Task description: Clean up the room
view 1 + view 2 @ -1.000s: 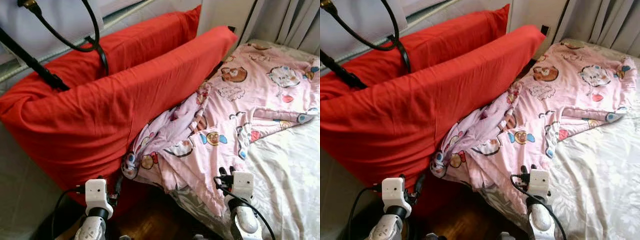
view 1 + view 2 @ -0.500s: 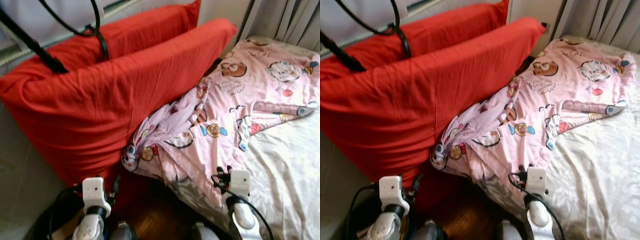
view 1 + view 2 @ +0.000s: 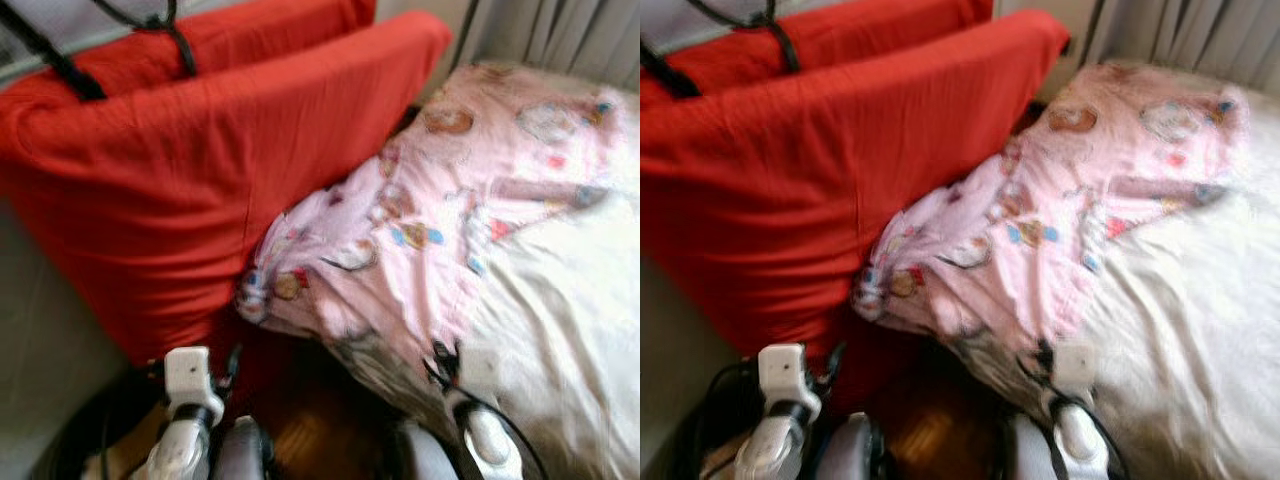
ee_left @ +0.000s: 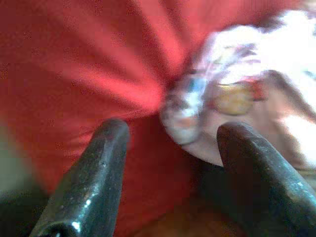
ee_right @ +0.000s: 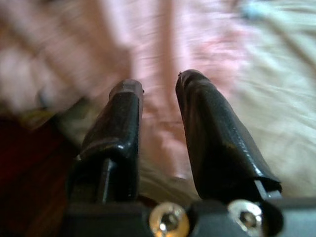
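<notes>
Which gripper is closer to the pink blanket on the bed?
Right. The right gripper hovers just above the pink blanket at its lower edge on the bed. The left gripper is beside the red cushion, short of the blanket's hanging corner.

Pale-sheeted bed under a pink cartoon-print blanket (one corner overhanging the edge).
</notes>
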